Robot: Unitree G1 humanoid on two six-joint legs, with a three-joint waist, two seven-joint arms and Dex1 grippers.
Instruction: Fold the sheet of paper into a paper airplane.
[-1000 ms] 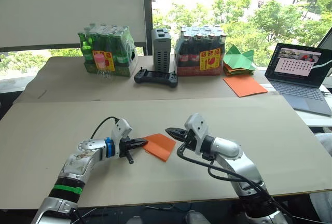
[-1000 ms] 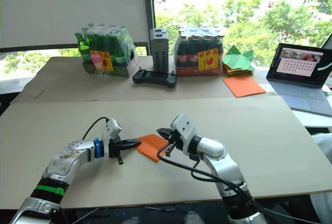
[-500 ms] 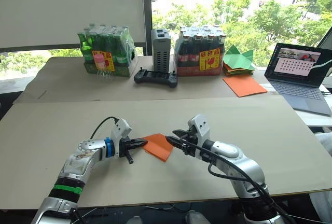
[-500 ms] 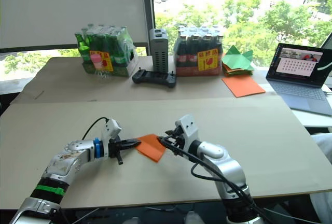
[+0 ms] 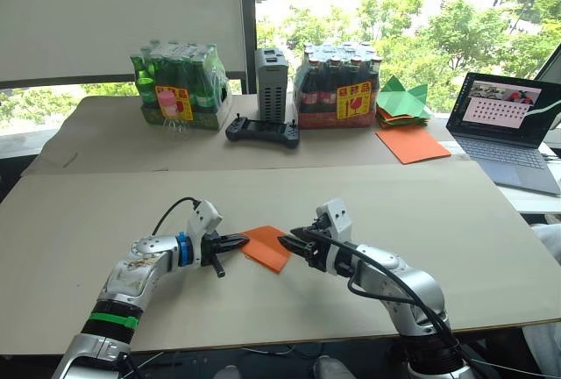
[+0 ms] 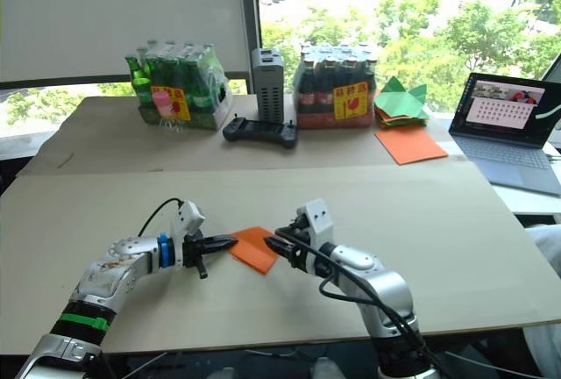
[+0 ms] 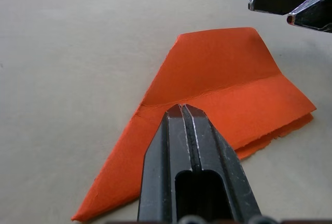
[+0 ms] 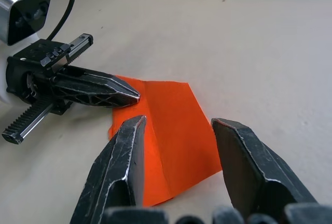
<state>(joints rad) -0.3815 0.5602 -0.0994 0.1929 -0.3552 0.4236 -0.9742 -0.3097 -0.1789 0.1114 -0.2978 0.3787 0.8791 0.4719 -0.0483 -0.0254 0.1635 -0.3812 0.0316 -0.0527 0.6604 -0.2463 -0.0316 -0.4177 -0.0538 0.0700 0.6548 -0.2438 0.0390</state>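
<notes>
The bright-orange sheet of paper lies on the cardboard tabletop, folded into a flat pointed wedge with layered flaps, the shape of a paper airplane. My left gripper is shut. Its tip rests on the wedge's left side, along a crease. My right gripper is open and low over the table at the wedge's right edge. In the right wrist view its two fingers straddle the near part of the paper, facing the left gripper.
At the back stand a pack of green bottles, a grey box, a pack of dark bottles and a black controller. Green paper shapes, a bigger orange sheet and a laptop sit at the back right.
My right gripper has come down and drawn in to the paper's right edge, staying open. The left gripper and the paper have not moved.
</notes>
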